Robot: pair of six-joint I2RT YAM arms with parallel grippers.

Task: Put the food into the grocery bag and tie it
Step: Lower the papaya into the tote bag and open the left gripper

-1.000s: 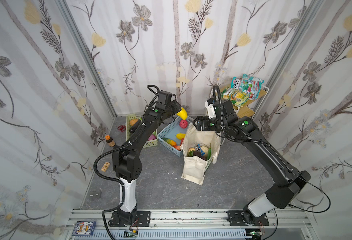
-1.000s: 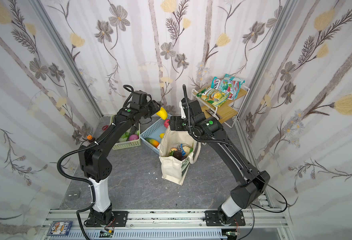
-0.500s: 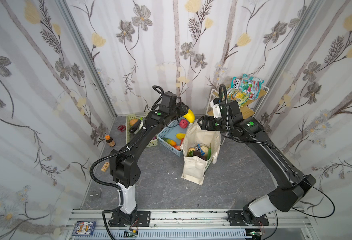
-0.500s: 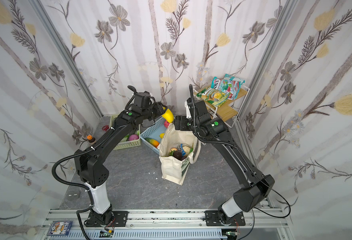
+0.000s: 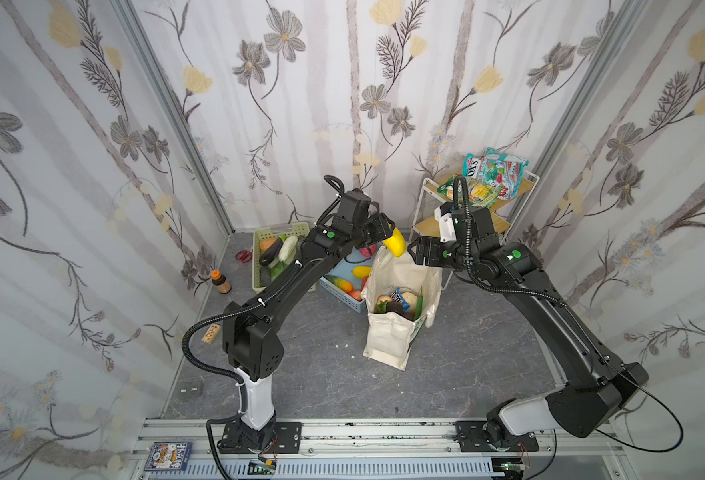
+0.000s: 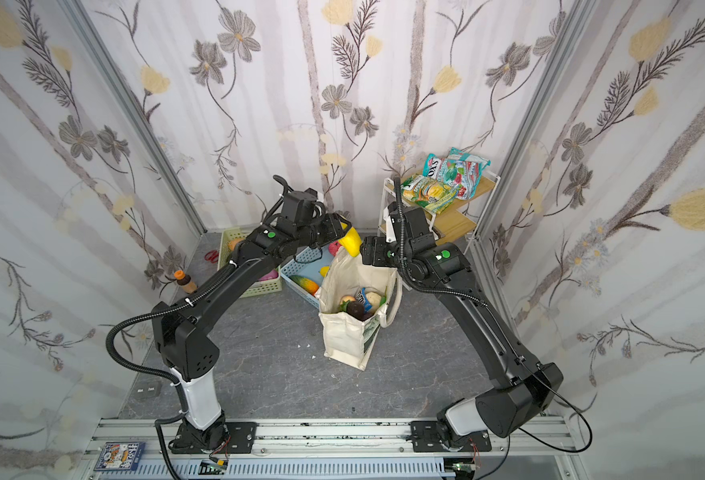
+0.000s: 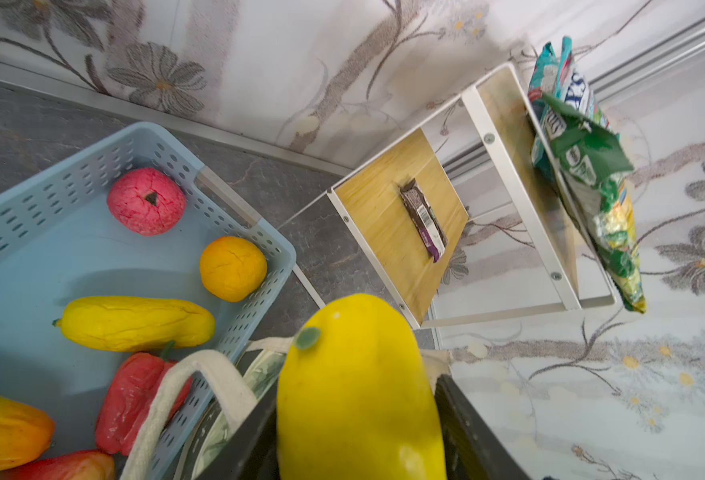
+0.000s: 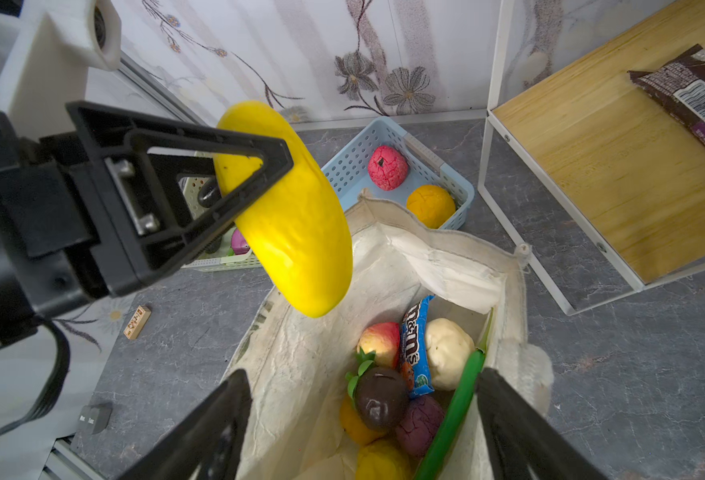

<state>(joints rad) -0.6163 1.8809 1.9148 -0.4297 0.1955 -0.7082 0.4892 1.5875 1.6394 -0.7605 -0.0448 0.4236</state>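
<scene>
The cream grocery bag stands open on the grey floor. Inside it lie a blue candy packet, a cream fruit, a purple one and a long green vegetable. My left gripper is shut on a long yellow fruit, which hangs tilted over the bag's far rim. My right gripper stands open above the bag's mouth, holding nothing. More food, a red fruit and an orange, lies in the blue basket.
A green basket of vegetables sits at the back left. A white-framed wooden shelf at the back right carries snack bags and a dark candy bar. A small bottle, scissors and a wooden block lie on the left floor.
My left gripper has carried the yellow fruit to the right, from over the blue basket to the bag's rim. My right gripper has shifted slightly right and stayed open.
</scene>
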